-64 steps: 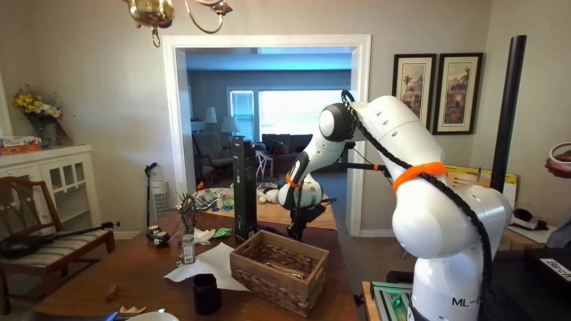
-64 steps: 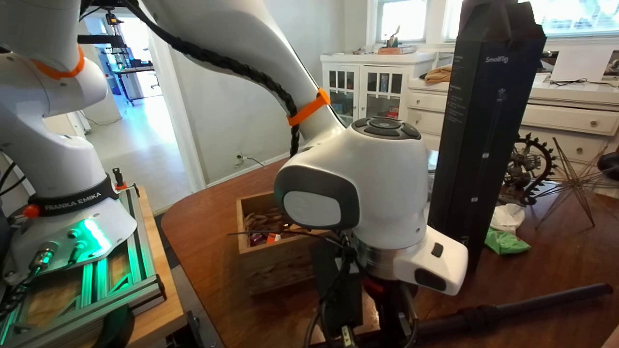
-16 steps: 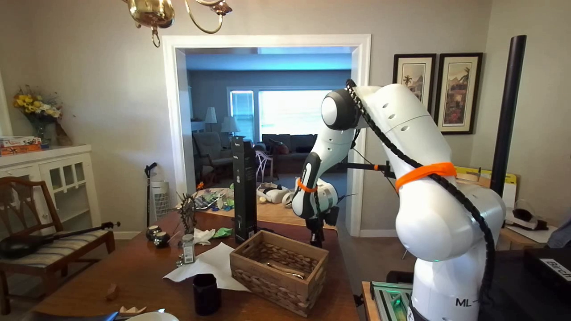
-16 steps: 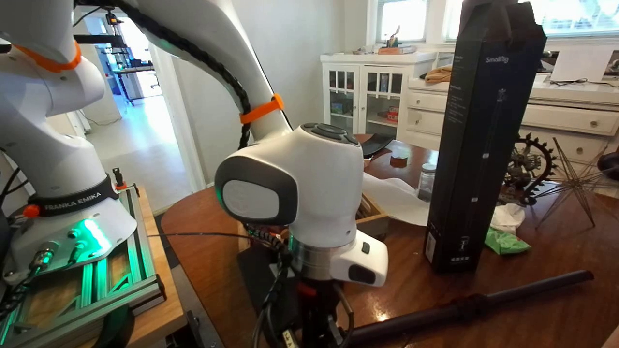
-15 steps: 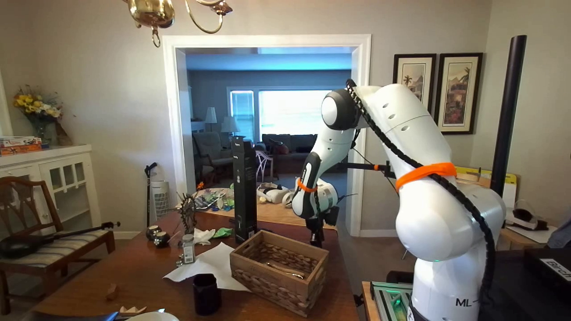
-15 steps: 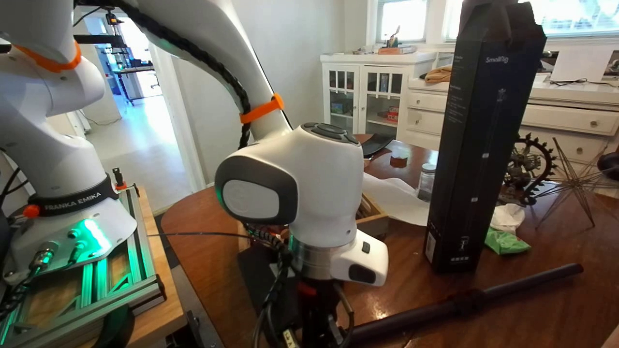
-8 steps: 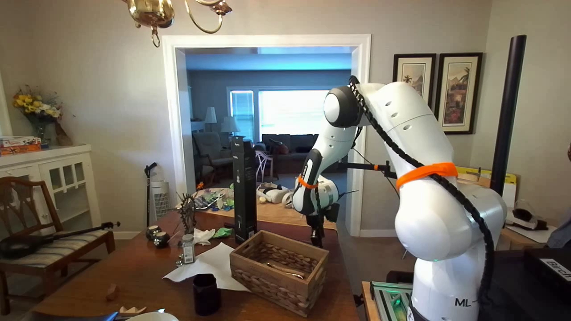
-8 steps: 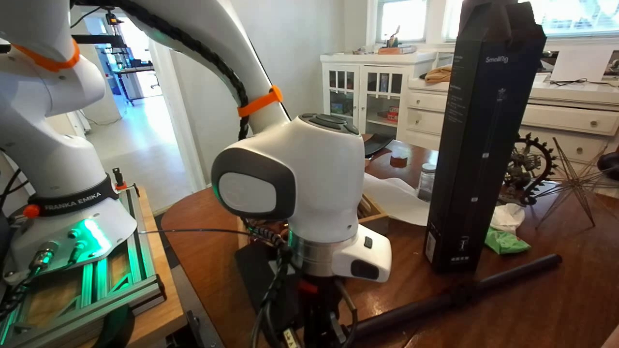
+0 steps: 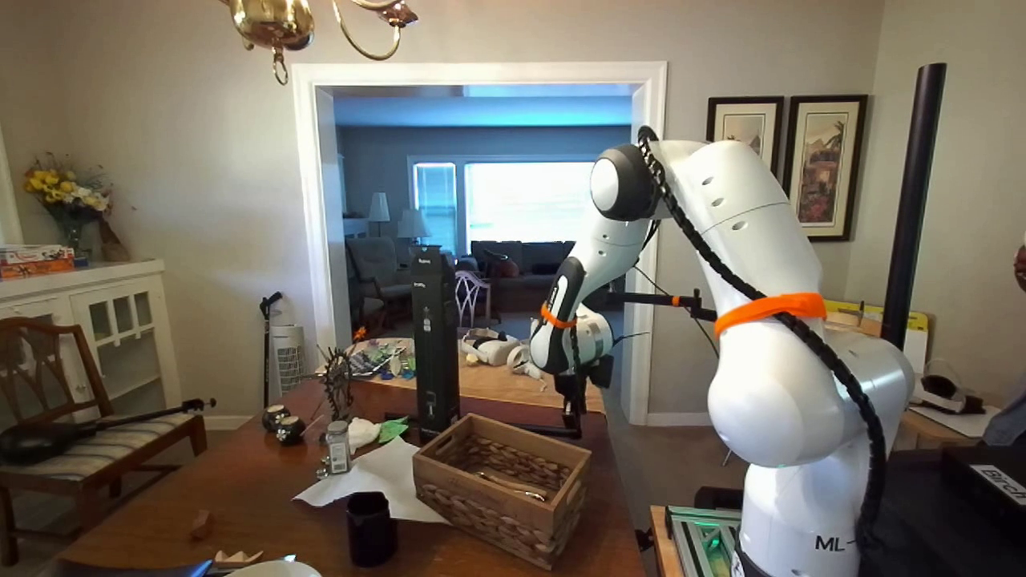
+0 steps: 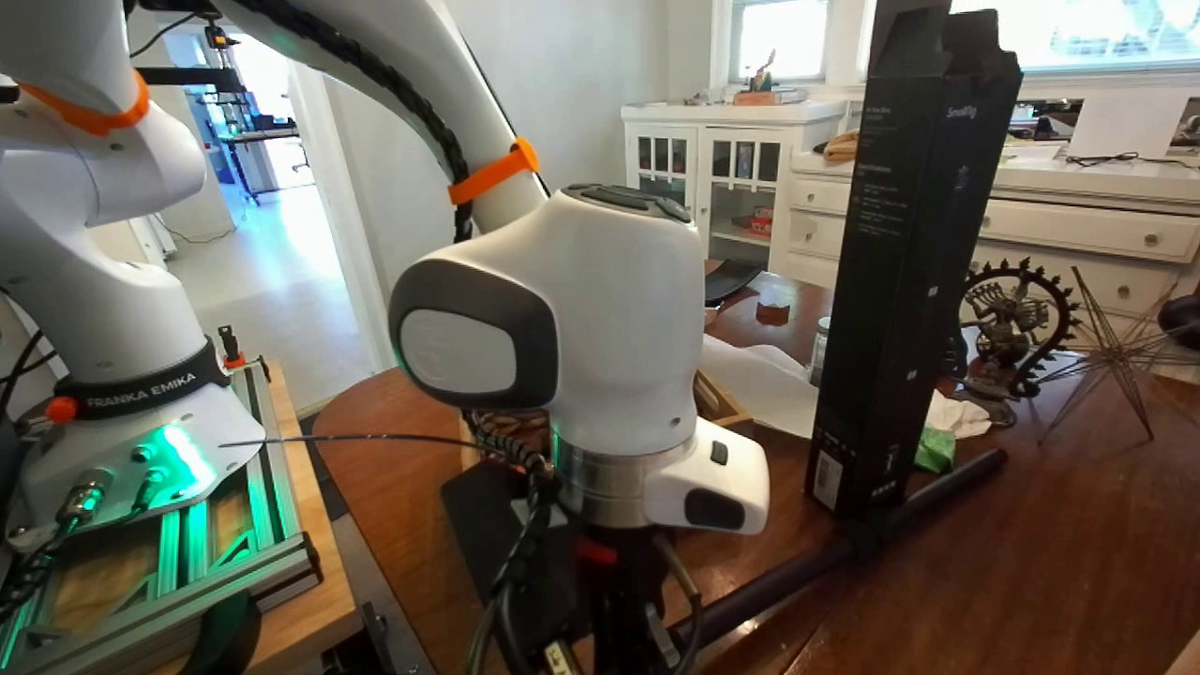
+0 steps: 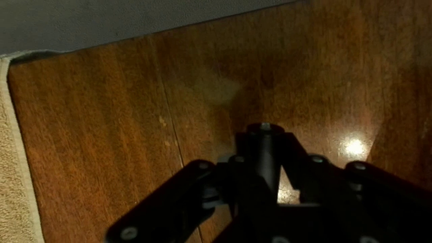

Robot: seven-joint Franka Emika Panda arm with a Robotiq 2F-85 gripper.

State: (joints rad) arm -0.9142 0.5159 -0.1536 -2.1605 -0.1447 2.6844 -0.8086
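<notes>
Dark rod (image 10: 797, 570) clamped in gripper (image 11: 265, 143)

Jaws are drawn in close; rod is gripped near one end. Woven basket (image 9: 481, 511) is set just beside the gripper, on the table (image 9: 240, 489). Farther out, tall black box (image 10: 914, 309) is stood on end by the rod; contact can't be judged. Black cup (image 9: 370, 529) is placed beyond the basket.

Held black rod (image 10: 830, 555): one
Tall black box (image 10: 909, 272): one
Wooden crate (image 9: 485, 509): one
Dark cup (image 9: 371, 530): one
Framed pictures (image 9: 824, 172): two
Lampshades (image 9: 378, 207): two
</notes>
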